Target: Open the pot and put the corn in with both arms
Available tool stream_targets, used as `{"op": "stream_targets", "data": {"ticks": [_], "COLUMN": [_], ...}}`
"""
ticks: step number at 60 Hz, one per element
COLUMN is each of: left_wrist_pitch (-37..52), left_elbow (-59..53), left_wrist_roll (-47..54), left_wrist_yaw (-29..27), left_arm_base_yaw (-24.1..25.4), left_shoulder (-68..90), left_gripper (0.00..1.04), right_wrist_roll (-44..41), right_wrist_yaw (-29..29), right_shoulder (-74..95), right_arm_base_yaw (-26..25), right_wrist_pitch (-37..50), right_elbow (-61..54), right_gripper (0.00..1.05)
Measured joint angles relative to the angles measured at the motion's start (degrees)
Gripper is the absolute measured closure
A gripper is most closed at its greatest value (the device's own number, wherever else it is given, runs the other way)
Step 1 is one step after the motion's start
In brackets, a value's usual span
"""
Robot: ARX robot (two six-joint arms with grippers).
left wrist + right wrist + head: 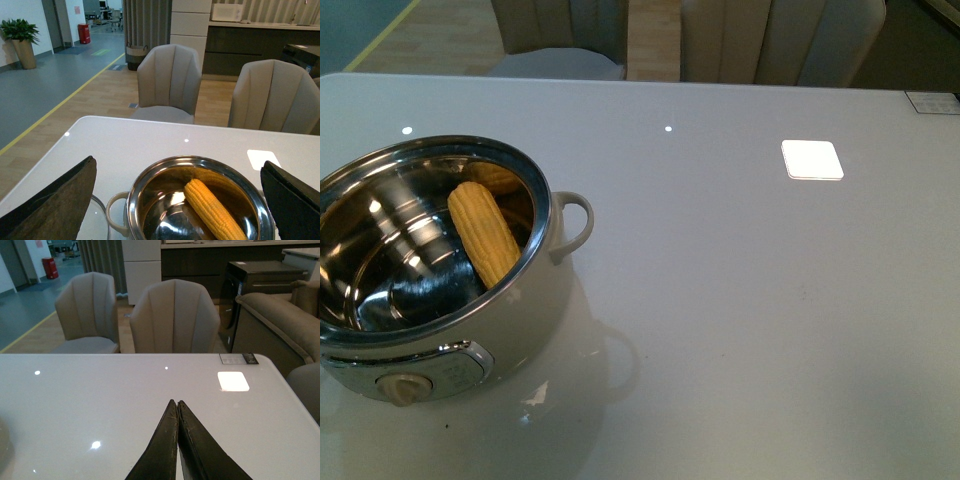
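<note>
The pot [430, 270] stands uncovered on the white table [750, 300], and everything else is placed from it. The corn [483, 231] lies inside the pot, leaning against the steel wall on the side of the loop handle [575, 222], its upper end near the rim. The beige knob [400, 388] sits on the pot's front panel. In the left wrist view the left gripper [180, 200] hangs over the pot with its fingers [55, 205] spread wide, one on each side of the rim, holding nothing. A glass lid [97, 220] shows just beside the pot, by a handle. The right gripper [177, 440] is above bare table, well apart from the pot, its tips pressed together and empty. Two chairs [172, 317] stand beyond the table's far edge
</note>
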Motion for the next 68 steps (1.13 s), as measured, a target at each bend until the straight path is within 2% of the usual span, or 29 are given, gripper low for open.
{"op": "stream_targets", "data": {"ticks": [9, 41, 68], "left_wrist_pitch": [0.0, 0.0, 0.0], "left_elbow": [0.0, 0.0, 0.0], "left_wrist_roll": [0.0, 0.0, 0.0], "left_wrist_yaw": [0.0, 0.0, 0.0], "left_arm_base_yaw": [0.0, 0.0, 0.0], "left_shoulder": [0.0, 0.0, 0.0], "left_gripper": [0.07, 0.07, 0.07], "right_wrist_roll": [-0.1, 0.0, 0.0], "right_wrist_yaw": [0.0, 0.0, 0.0], "right_shoulder": [-0.1, -0.1, -0.1], "right_arm_base_yaw": [0.0, 0.0, 0.0], "right_wrist_pitch": [-0.1, -0.1, -0.1], "right_elbow": [0.0, 0.0, 0.0], "right_gripper": [1.01, 0.07, 0.09]}}
